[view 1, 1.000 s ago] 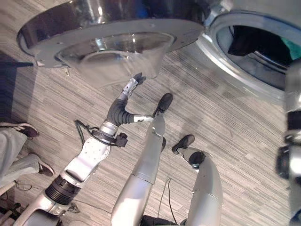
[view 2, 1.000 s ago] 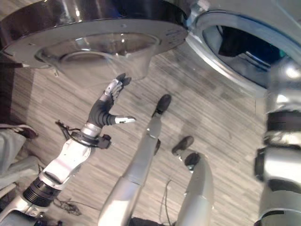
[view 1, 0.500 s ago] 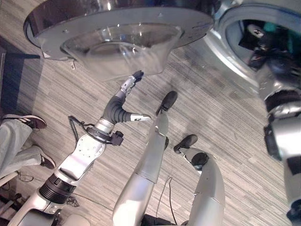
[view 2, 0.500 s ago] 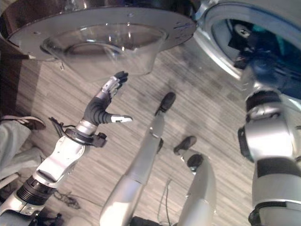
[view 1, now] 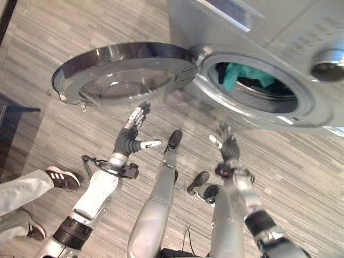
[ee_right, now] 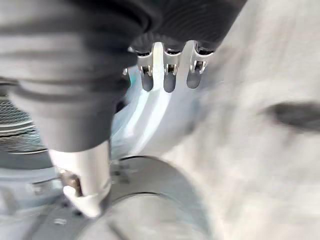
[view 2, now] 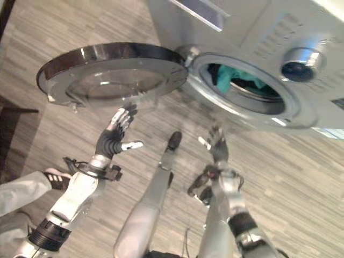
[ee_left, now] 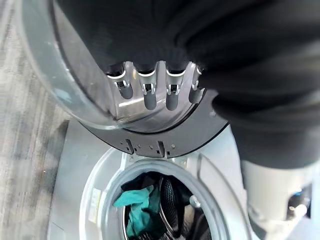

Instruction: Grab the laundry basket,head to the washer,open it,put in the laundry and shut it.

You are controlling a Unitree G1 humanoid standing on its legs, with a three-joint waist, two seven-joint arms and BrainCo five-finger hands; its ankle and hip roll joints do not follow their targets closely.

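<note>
Above the left hand (view 1: 130, 141), the washer door (view 1: 126, 72) has a glossy dark rim around a clear, shiny bowl of glass or plastic. Past the right hand (view 1: 228, 148), the washer (view 1: 301, 43) is smooth matt grey with a polished metal knob (view 1: 328, 58), soft teal and dark cloth (view 1: 248, 78) bunched in its drum. Under both hands lies matt, wood-grained grey plank floor (view 1: 54, 32).

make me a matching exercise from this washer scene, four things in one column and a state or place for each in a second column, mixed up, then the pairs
Things:
1. washer door
2. teal laundry
3. left hand
4. right hand

States or places:
A. inside the drum
B. swung wide open
C. open, raised below the drum opening, holding nothing
D. open, fingers straight, up at the door's glass bowl

Pairs: 1-B, 2-A, 3-D, 4-C
</note>
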